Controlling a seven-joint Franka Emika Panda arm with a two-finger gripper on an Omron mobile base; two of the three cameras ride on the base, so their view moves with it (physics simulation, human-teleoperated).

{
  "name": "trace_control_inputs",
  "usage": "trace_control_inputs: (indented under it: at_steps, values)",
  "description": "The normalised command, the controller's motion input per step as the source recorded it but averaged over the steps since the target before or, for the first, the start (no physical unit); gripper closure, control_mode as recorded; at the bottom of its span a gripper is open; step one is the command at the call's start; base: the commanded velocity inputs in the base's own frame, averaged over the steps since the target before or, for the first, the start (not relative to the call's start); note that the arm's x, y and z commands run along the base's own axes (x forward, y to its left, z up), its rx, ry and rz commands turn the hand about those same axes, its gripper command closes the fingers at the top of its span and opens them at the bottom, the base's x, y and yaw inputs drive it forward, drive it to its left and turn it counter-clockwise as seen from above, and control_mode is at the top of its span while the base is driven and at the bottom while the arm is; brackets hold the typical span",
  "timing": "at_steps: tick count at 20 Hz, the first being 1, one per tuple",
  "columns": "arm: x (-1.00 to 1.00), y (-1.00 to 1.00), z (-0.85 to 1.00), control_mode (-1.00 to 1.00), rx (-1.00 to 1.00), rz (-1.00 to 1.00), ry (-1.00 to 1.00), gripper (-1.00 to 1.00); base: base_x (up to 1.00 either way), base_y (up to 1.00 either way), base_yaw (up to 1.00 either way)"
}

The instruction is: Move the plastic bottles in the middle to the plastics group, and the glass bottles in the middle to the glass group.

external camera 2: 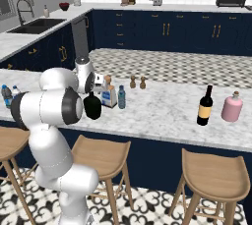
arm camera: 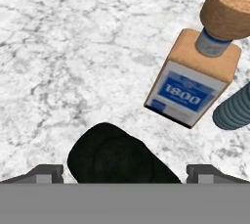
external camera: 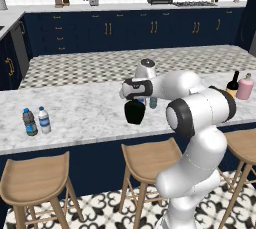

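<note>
"1800" on the square cork-stoppered bottle's (arm camera: 193, 83) blue label

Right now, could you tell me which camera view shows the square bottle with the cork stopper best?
The hand view: the square bottle shows close, label and cork plain. In the right base view it is small beside the arm; in the left base view the arm mostly hides it.

Two rear views, one close overhead.
</note>
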Motion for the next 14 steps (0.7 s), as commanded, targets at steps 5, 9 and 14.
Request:
trace_control_inputs:
  at_steps: [5,9,14]
  values:
    - [0.00,0.01,0.00,-1.00,0.00,0.00,0.00,1.00,0.00,0.00,0.00]
    - [0.00,0.00,0.00,-1.00,0.00,0.02,0.00,1.00,0.00,0.00,0.00]
    - [-0.63,0.00,0.25,-1.00,0.00,0.02,-0.01,1.00,0.00,0.00,0.00]
